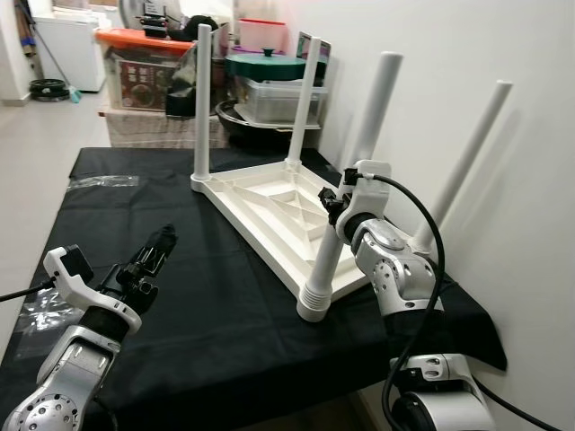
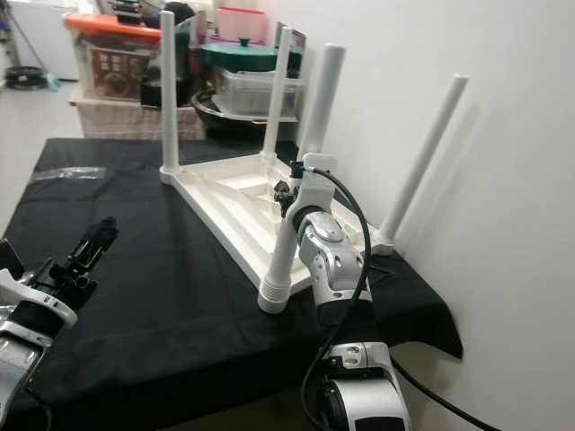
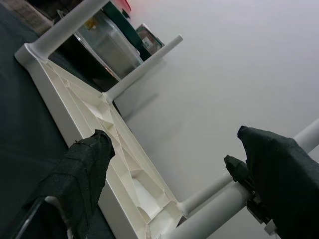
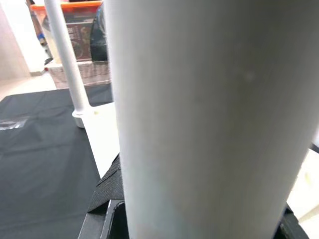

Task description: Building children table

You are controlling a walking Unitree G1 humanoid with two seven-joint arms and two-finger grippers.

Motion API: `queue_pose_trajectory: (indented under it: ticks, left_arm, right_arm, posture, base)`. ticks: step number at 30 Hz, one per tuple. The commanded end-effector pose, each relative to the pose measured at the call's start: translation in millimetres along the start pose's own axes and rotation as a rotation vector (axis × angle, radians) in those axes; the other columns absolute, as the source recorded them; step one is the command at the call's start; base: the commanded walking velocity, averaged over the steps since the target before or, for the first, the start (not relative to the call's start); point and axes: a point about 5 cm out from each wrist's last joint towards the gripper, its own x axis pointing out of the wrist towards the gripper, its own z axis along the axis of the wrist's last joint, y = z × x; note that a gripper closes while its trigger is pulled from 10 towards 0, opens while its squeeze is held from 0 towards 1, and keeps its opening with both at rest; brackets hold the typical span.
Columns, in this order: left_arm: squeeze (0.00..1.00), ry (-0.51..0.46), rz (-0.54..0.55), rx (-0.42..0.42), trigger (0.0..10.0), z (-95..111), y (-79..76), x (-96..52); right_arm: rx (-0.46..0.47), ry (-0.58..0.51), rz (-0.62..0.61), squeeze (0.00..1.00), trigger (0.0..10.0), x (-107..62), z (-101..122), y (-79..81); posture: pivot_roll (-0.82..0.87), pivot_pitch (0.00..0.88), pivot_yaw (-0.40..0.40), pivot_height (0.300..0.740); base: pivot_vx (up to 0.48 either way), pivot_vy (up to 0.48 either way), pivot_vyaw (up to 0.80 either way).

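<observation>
A white children's table lies upside down on the black cloth. Two legs stand up at its far corners, and a third leg leans toward the wall. My right gripper is shut on the near leg, whose ribbed end sits at the front corner. In the right wrist view that leg runs between the black fingers. My left gripper hovers over the cloth left of the table, open and holding nothing, its fingers wide apart.
Behind the work table stand an orange-lidded storage box, a green-lidded pot and a clear bin. A white wall is close on the right. Clear plastic wrap lies at the cloth's left edge.
</observation>
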Motion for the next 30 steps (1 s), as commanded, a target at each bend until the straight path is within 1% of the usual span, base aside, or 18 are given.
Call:
queue_pose_trajectory:
  ticks: [1,4,8,9,12,13,16,17,18,19,20,22,23,25,26,27,29,30]
  left_arm:
    - [0.0,0.012,0.004,0.008,10.0,-1,1.2,1.8]
    - [0.0,0.012,0.004,0.009,10.0,0,1.4,2.1]
    - [0.0,0.017,0.001,0.01,10.0,-1,1.7,3.8]
    - [0.0,0.018,0.0,0.009,10.0,-2,1.8,4.2]
    - [0.0,0.02,-0.001,0.009,10.0,-2,1.8,4.4]
    - [0.0,0.02,-0.002,0.01,10.0,-2,1.9,4.7]
    - [0.0,0.02,-0.002,0.011,10.0,-1,2.1,4.9]
    - [0.0,0.02,-0.002,0.013,10.0,0,2.6,4.7]
    - [0.0,0.02,-0.002,0.013,10.0,0,2.6,4.7]
    - [0.0,0.02,-0.003,0.014,10.0,1,2.9,4.5]
    - [0.0,0.02,-0.003,0.014,10.0,1,2.9,4.5]
    - [0.0,0.023,-0.004,0.014,10.0,1,2.6,4.7]
    - [0.0,0.023,-0.004,0.014,10.0,1,2.6,4.7]
    - [0.0,0.024,-0.006,0.013,10.0,0,2.1,5.2]
    - [0.0,0.024,-0.006,0.013,10.0,0,2.1,5.2]
    - [0.0,0.024,-0.006,0.013,10.0,0,2.2,5.3]
    - [0.0,0.024,-0.006,0.013,10.0,0,2.2,5.3]
    - [0.0,0.023,-0.005,0.014,10.0,0,2.5,5.2]
  right_arm:
    - [0.066,0.497,-0.045,0.0,10.0,-16.0,-113,-16.0]
    - [0.053,0.484,-0.03,0.0,10.0,-16.9,-112,-17.5]
    - [-0.011,0.412,0.078,0.0,10.0,-20.8,-104,-11.8]
    - [-0.018,0.409,0.109,0.0,10.0,-22.3,-104,-8.8]
    - [-0.02,0.409,0.128,0.0,10.0,-23.3,-105,-6.9]
    - [-0.028,0.403,0.162,0.0,10.0,-24.6,-105,-4.9]
    - [-0.04,0.393,0.193,0.0,10.0,-25.5,-105,-3.7]
    - [-0.031,0.376,0.256,0.0,10.0,-27.2,-102,-0.8]
    - [-0.031,0.376,0.256,0.0,10.0,-27.2,-102,-0.8]
    - [-0.037,0.351,0.345,0.0,10.0,-29.2,-98,1.9]
    - [-0.037,0.351,0.345,0.0,10.0,-29.2,-98,1.9]
    - [-0.031,0.314,0.526,0.0,10.0,-33.4,-89,2.1]
    - [-0.031,0.314,0.526,0.0,10.0,-33.4,-89,2.1]
    - [-0.016,0.259,0.681,0.0,10.0,-35.8,-76,-0.3]
    - [-0.016,0.259,0.681,0.0,10.0,-35.8,-76,-0.3]
    - [-0.014,0.223,0.756,0.0,10.0,-38.0,-67,-0.5]
    - [-0.014,0.223,0.756,0.0,10.0,-38.0,-67,-0.5]
    - [-0.025,0.19,0.823,0.0,10.0,-40.3,-61,-0.5]
  posture:
    - [0.05,0.0,-0.099,0.74]
    - [0.05,0.0,-0.095,0.74]
    - [0.04,0.0,-0.087,0.74]
    - [0.04,0.0,-0.087,0.74]
    - [0.04,0.0,-0.087,0.74]
    - [0.04,0.0,-0.086,0.74]
    - [0.04,0.0,-0.086,0.74]
    - [0.05,0.0,-0.085,0.74]
    - [0.05,0.0,-0.085,0.74]
    - [0.04,0.0,-0.083,0.74]
    - [0.04,0.0,-0.083,0.74]
    - [0.05,0.0,-0.082,0.74]
    - [0.05,0.0,-0.082,0.74]
    - [0.05,0.0,-0.088,0.74]
    - [0.05,0.0,-0.088,0.74]
    - [0.05,0.0,-0.089,0.74]
    - [0.05,0.0,-0.089,0.74]
    - [0.05,0.0,-0.089,0.74]
  base:
    - [0.0,0.0,0.0]
    - [0.0,0.0,0.0]
    - [0.0,0.0,0.0]
    - [0.0,0.0,0.0]
    - [0.0,0.0,0.0]
    - [0.0,0.0,0.0]
    - [0.0,0.0,0.0]
    - [0.0,0.0,0.0]
    - [0.0,0.0,0.0]
    - [0.0,0.0,0.0]
    - [0.0,0.0,0.0]
    - [0.0,0.0,0.0]
    - [0.0,0.0,0.0]
    - [0.0,0.0,0.0]
    - [0.0,0.0,0.0]
    - [0.0,0.0,0.0]
    - [0.0,0.0,0.0]
    - [0.0,0.0,0.0]
